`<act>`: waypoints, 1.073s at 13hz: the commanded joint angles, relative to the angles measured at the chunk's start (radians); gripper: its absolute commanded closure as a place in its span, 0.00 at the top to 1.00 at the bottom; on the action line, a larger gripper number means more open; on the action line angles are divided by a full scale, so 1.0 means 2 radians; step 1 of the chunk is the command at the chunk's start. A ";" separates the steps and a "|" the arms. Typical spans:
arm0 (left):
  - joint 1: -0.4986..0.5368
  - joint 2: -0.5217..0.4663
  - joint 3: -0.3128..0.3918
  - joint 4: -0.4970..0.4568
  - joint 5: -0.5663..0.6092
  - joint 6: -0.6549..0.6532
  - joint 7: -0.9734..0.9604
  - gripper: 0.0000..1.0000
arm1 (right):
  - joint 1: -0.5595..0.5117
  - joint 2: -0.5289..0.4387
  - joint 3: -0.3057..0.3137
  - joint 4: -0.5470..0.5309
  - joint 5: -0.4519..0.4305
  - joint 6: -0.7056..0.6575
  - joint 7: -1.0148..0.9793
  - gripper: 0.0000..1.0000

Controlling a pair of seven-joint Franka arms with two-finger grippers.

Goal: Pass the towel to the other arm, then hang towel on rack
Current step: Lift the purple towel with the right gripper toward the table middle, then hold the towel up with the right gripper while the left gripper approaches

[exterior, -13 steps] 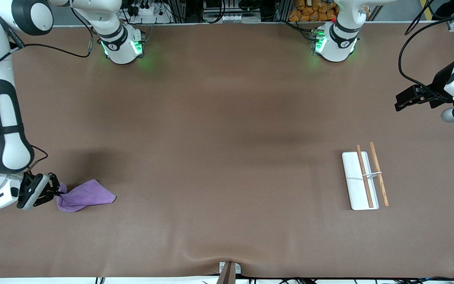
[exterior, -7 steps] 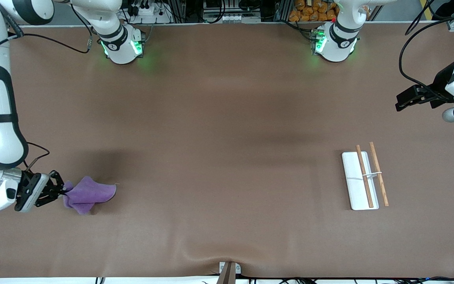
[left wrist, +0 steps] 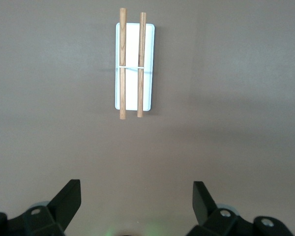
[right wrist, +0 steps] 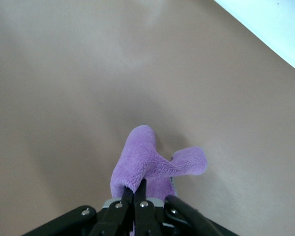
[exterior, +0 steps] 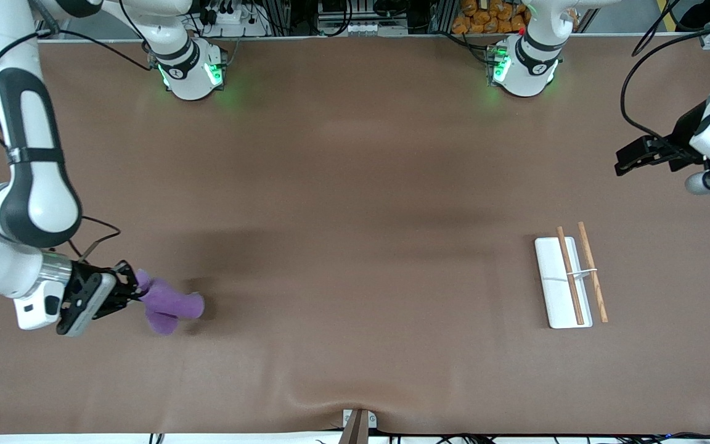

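The purple towel hangs bunched from my right gripper, which is shut on one edge of it above the table at the right arm's end. In the right wrist view the towel droops in folds from the pinched fingertips. The rack, a white base with two wooden rods and a thin crossbar, lies toward the left arm's end. My left gripper hovers open and empty, higher up at that same end; its wrist view shows the rack below between spread fingers.
The brown table mat has a raised wrinkle at its front edge near a small bracket. Both arm bases with green lights stand along the back edge. Cables loop beside each arm.
My right gripper has lifted the towel off the table and carried it toward the middle; the cloth went from spread flat to bunched and hanging. The left gripper barely moved.
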 commanded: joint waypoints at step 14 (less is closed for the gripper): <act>-0.049 0.094 -0.010 0.011 0.000 0.083 -0.054 1.00 | 0.237 -0.037 -0.004 0.086 -0.026 0.071 0.122 0.00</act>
